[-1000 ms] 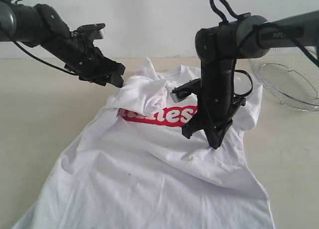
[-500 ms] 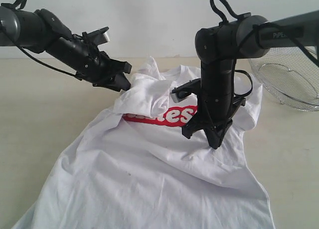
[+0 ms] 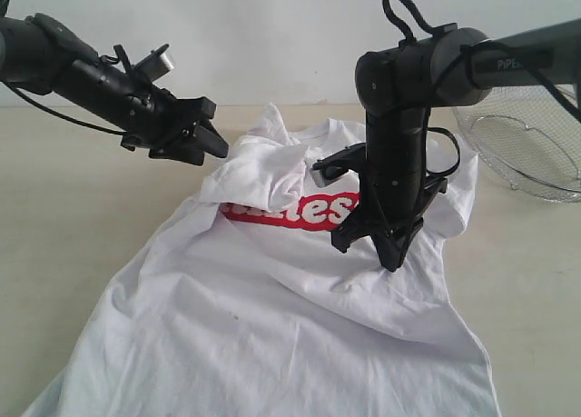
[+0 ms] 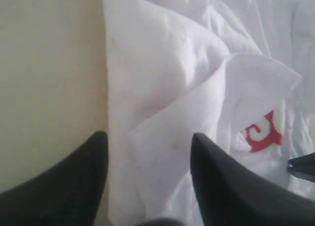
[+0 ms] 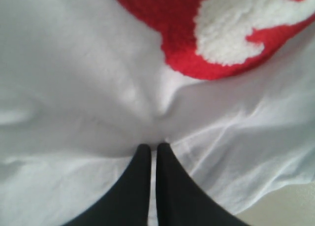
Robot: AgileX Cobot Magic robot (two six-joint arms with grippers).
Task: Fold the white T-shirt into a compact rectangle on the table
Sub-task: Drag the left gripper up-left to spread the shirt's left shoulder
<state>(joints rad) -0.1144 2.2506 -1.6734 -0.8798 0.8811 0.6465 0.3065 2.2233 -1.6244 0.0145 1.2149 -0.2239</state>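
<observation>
Your T-shirt (image 3: 272, 326) lies spread chest-up on the counter (image 3: 64, 235), with one sleeve (image 3: 263, 176) folded in over the red lettering (image 3: 304, 213). Your left gripper (image 3: 216, 131) hangs half open just above that sleeve's outer edge, holding nothing. Your right gripper (image 3: 392, 258) is pressed together, its tips planted on the cloth just below the lettering's end.

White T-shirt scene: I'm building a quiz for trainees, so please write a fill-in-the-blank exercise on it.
1. The left pincer hovers by the wrinkled white cotton T-shirt's folded sleeve with jaws ____.
2. The right pincer presses the shirt, jaws ____.
3. The round silver wire-mesh basket sits at the exterior view's ____ edge.
Missing: open; shut; right.
</observation>
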